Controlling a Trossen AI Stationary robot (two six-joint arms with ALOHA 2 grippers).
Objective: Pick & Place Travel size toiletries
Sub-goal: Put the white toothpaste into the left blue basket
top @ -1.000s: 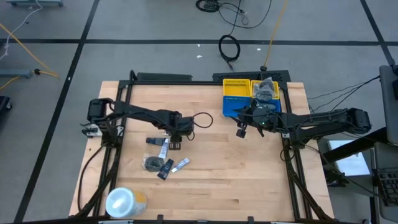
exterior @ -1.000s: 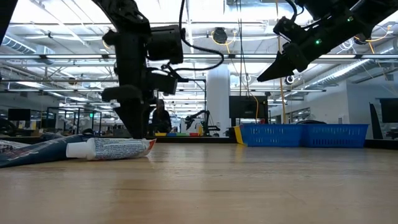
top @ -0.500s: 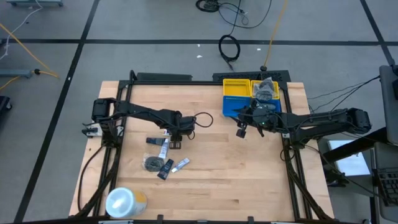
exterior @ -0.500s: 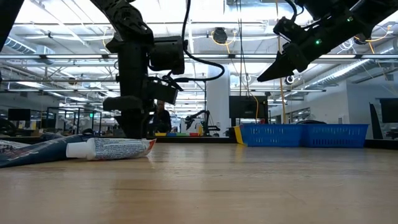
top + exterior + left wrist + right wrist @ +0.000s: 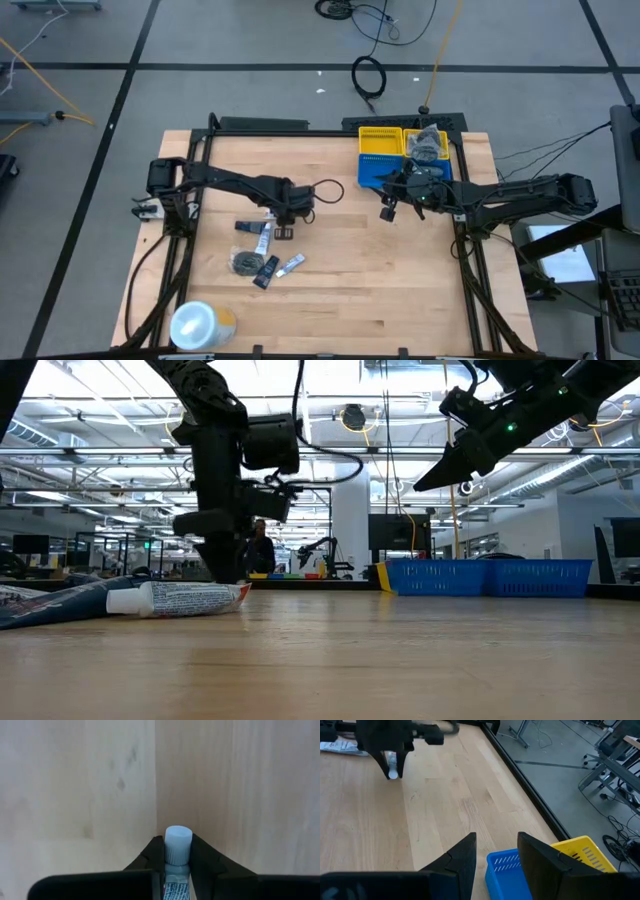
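Wooden surface (image 5: 380, 270) bearing blue basket (image 5: 375, 170) and yellow basket (image 5: 380, 141). Left gripper (image 5: 177, 851), near the centre, jaws closed on a white-capped tube (image 5: 178, 845). Right gripper (image 5: 497, 851) hovers beside the blue basket, jaws open, empty. Remaining toiletries (image 5: 262, 262) lie near the left gripper.

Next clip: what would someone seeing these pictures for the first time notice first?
First, the left gripper at mid-table, its fingers clamped on a small white-capped tube. Just beside it, more toiletries lie scattered on the wood, with a large white-and-yellow roll at the table's near left edge. Opposite, the right gripper hangs open above the blue bin, next to the yellow bin at the far right.
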